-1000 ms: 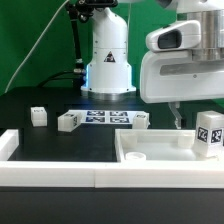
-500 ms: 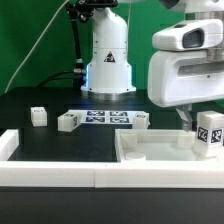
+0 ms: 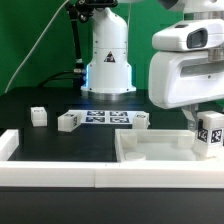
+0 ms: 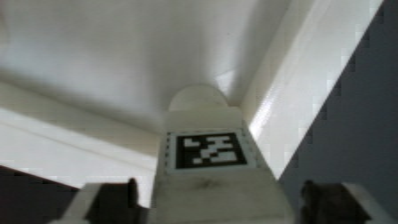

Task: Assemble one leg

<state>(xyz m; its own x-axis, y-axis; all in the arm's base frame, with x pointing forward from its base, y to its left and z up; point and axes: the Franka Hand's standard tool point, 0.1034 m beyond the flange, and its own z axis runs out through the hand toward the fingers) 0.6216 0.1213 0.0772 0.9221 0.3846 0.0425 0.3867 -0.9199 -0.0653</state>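
A white leg (image 3: 210, 133) with black-and-white tags stands upright at the right end of the large white rimmed panel (image 3: 150, 152). My gripper (image 3: 204, 119) hangs right over it, fingers down either side of its top. In the wrist view the leg (image 4: 214, 140) rises between my two fingers (image 4: 111, 200), with a narrow gap on each side, above the panel (image 4: 107, 60). The gripper (image 4: 222, 206) is open around the leg and not closed on it.
Three more legs lie on the black table: one at the left (image 3: 38, 116), one beside the marker board (image 3: 68, 121), one at its right end (image 3: 142, 121). The marker board (image 3: 105, 118) lies before the robot base (image 3: 108, 60). A white wall (image 3: 60, 176) runs along the front.
My gripper has turned in place over the standing leg and begun to close. The leg and the other parts have not moved.
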